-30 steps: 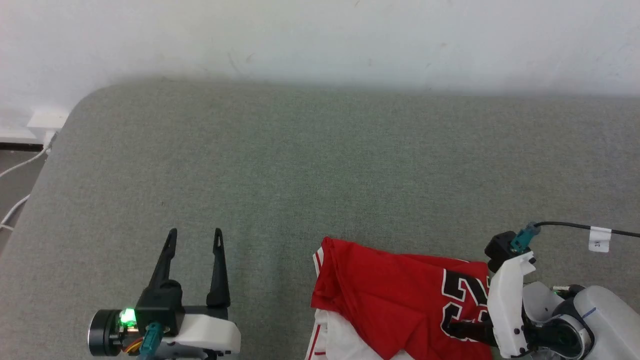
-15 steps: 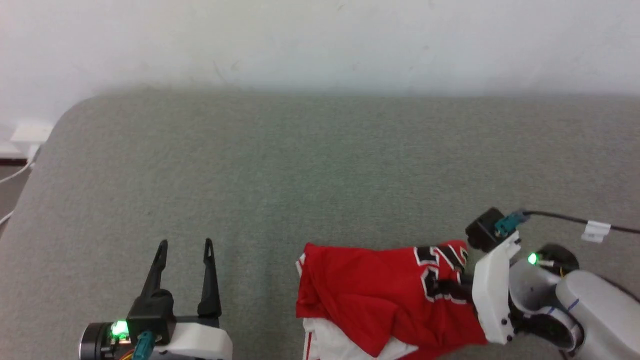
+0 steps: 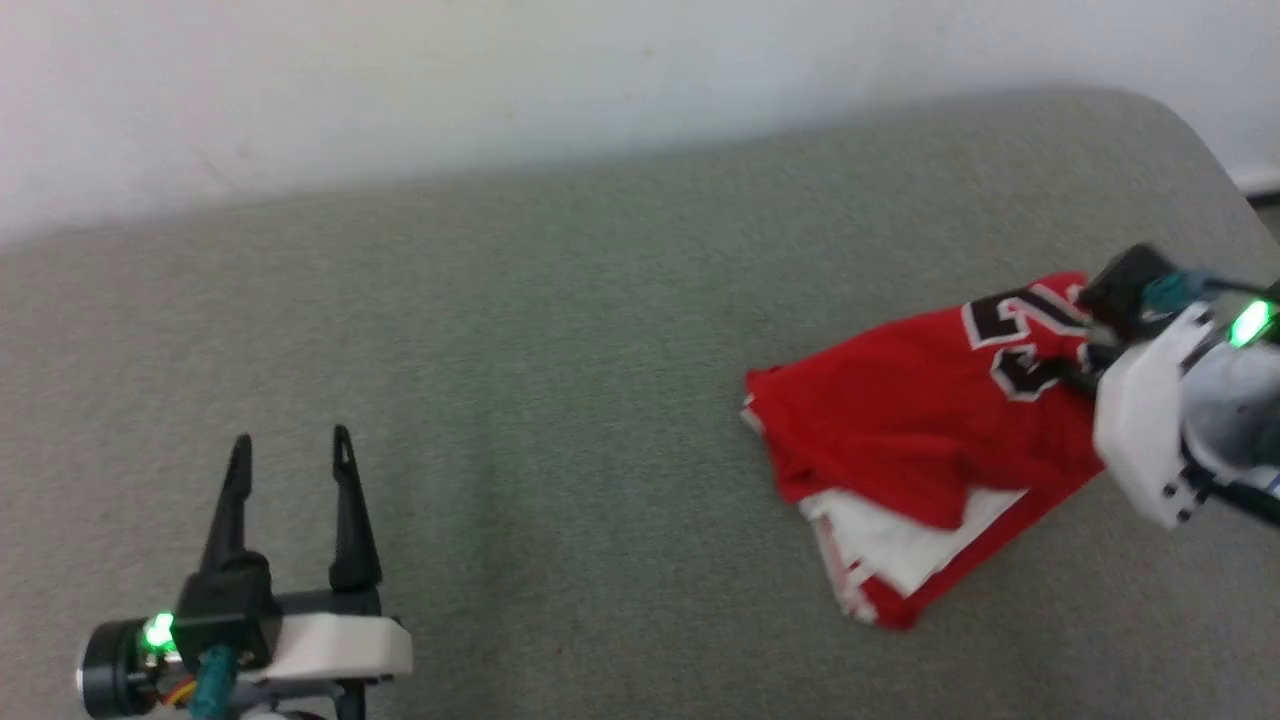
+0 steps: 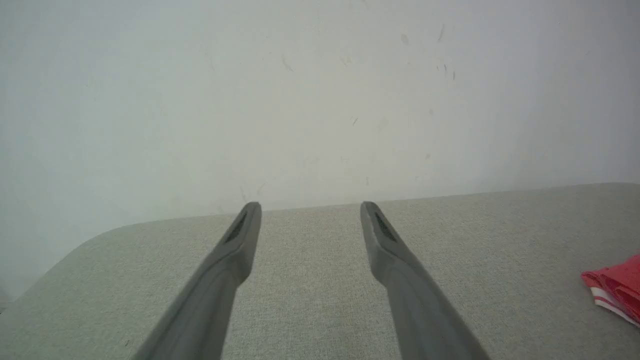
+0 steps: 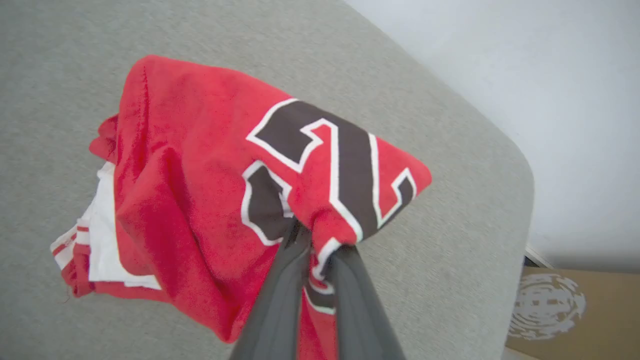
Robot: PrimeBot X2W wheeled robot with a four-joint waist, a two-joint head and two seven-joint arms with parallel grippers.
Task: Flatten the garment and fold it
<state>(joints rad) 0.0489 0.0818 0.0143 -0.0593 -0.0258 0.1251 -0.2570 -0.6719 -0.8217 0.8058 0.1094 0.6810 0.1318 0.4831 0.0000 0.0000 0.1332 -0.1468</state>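
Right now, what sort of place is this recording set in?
Probably a plain indoor room set up for garment folding. A grey fabric-covered surface with rounded corners stands against a bare, scuffed white wall, a cardboard box sits beyond its corner, and a red jersey is on it.

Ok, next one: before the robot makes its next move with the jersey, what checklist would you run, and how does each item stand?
1. Right end effector shut on jersey: ok.
2. Left end effector open, holding nothing: ok.
3. Jersey flat: not ok; it is bunched, with white fabric tucked under the red.
4. Surface runs on well past the jersey towards the left end effector: ok.
5. Grip takes one layer, not several: cannot tell.
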